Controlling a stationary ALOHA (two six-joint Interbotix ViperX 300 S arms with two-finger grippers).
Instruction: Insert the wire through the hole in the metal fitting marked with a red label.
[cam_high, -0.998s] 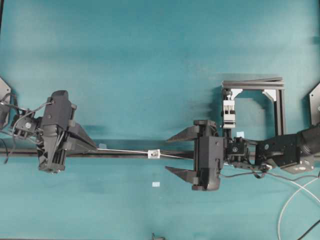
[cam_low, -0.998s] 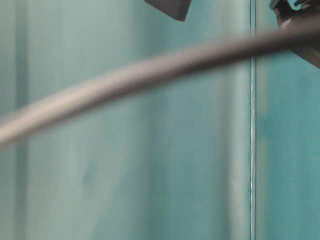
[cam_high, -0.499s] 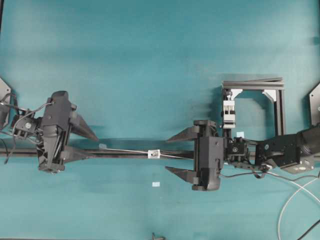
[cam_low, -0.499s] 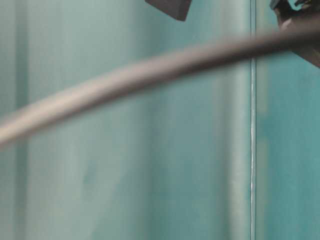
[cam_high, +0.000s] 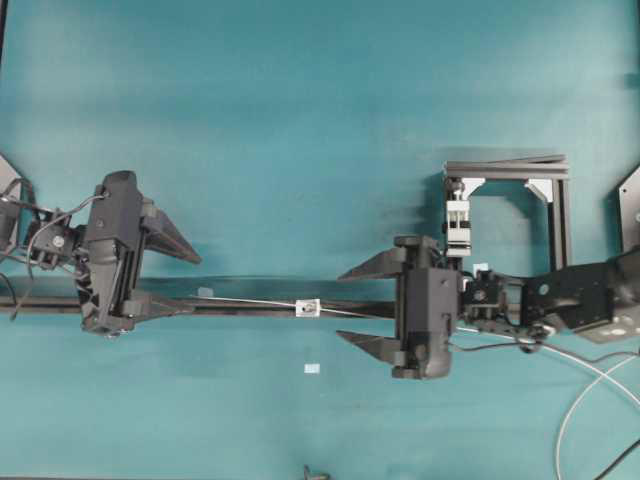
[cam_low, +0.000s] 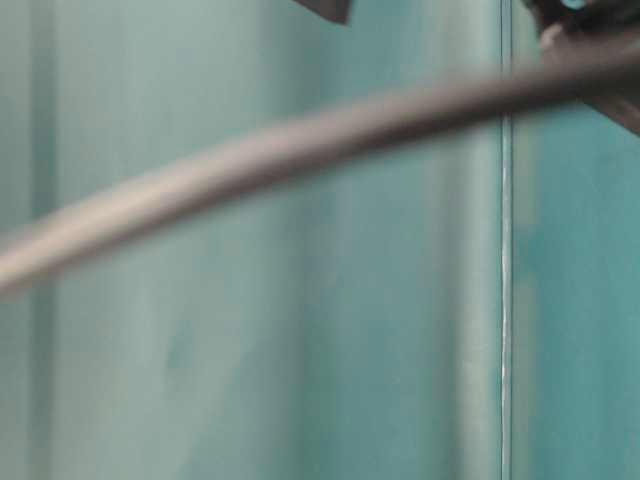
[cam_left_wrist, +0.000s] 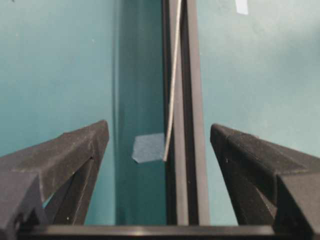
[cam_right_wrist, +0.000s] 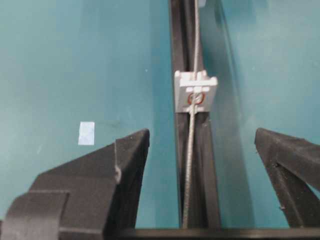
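Table-level view almost wholly blurred, a thick out-of-focus cable (cam_low: 300, 140) crossing it, dark gripper parts cut off at its top edge, the wire (cam_right_wrist: 190, 160) running out past the right wrist view's bottom edge, the hole (cam_high: 308, 308) too small overhead.

My left gripper (cam_left_wrist: 162, 145) spread wide with nothing between its fingers (cam_left_wrist: 65, 150), thin wire (cam_left_wrist: 174, 75) lying along the black rail (cam_left_wrist: 192, 125), its end by a bluish tape patch (cam_left_wrist: 148, 147), teal table (cam_left_wrist: 60, 65)
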